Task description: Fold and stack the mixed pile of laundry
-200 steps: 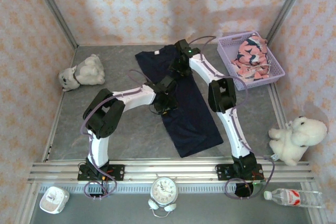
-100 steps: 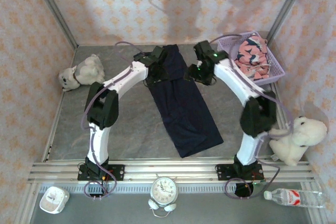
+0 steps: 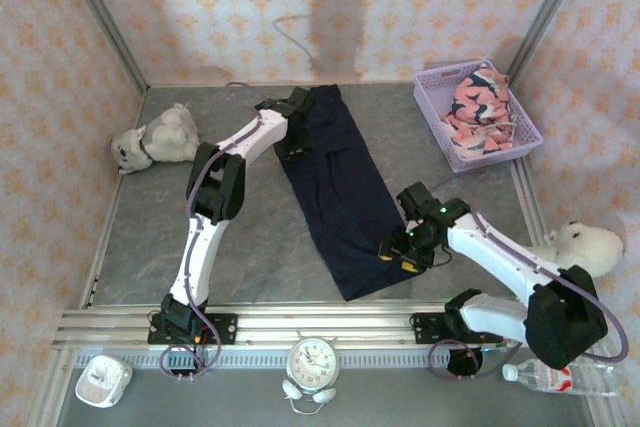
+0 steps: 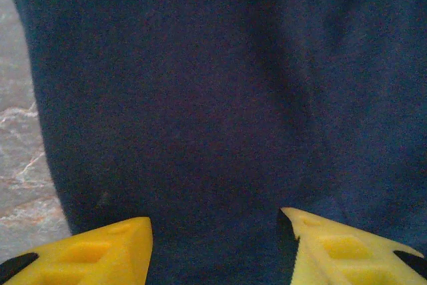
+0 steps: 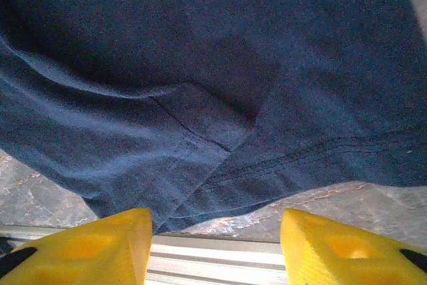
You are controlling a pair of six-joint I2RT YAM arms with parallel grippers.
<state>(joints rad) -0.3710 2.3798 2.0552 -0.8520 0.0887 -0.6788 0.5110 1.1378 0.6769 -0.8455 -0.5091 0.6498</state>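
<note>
Left gripper [image 4: 213,231], jaws apart, hovers over the far left part of the navy garment [image 3: 345,197], apparently without touching it. Right gripper [image 5: 215,231], jaws apart, hangs at its near right edge. The garment lies flat along the middle of the table [image 3: 140,237]. The pink printed garment [image 3: 478,107] sits crumpled in the lavender basket [image 3: 435,119], far right.

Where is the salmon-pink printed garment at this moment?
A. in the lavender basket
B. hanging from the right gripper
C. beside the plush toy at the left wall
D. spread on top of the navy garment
A: in the top view the salmon-pink garment lies bunched inside the lavender basket at the table's far right, apart from the navy garment spread mid-table.
</note>
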